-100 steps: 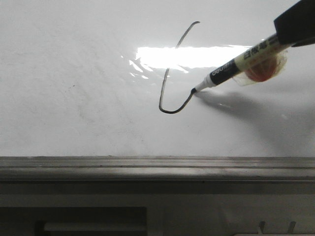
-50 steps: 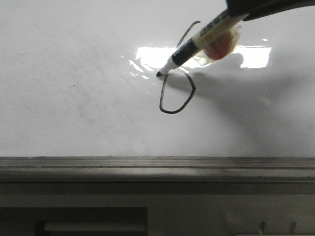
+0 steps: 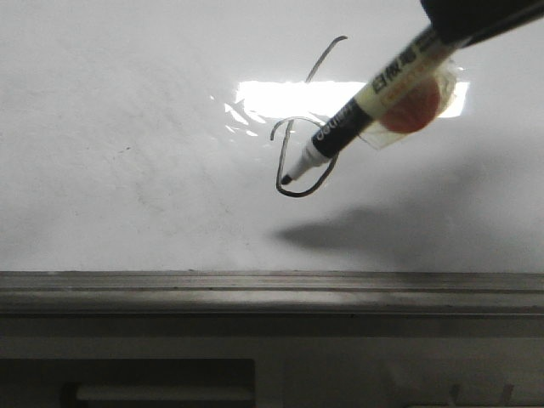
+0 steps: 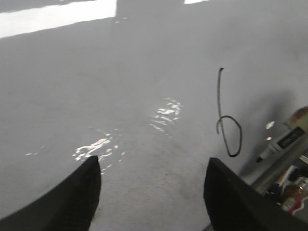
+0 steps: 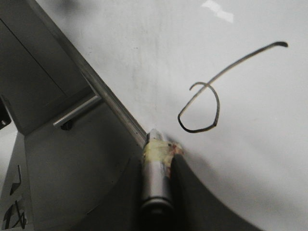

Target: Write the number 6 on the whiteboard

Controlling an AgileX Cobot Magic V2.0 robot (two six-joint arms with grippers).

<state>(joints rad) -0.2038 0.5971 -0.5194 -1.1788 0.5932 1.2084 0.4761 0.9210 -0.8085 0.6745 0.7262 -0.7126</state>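
Observation:
The number 6 (image 3: 316, 65) is a thin black line on the glossy whiteboard (image 3: 127, 102), with a long slanted stroke and a closed lower loop. A small hook juts out at the loop's upper left. My right gripper (image 3: 444, 27) comes in from the upper right, shut on a black-tipped marker (image 3: 374, 93) wrapped in yellowish tape. The marker's tip hovers in front of the loop, its shadow well below it on the board. The right wrist view shows the marker (image 5: 156, 173) clamped between the fingers, with the 6 (image 5: 217, 107) beyond. My left gripper (image 4: 151, 163) hangs open over bare board, left of the 6 (image 4: 220, 96).
A grey metal ledge (image 3: 255, 285) runs along the board's bottom edge. Below it is a grey panel with a bar handle (image 5: 77, 111). A bright rectangular light reflection (image 3: 280, 98) crosses the 6's stroke. Faint grey smudges mark the board.
The loop of the 6 was closed. The marker tip then swung from the loop's upper left down across it and came off the board, its shadow now apart from it.

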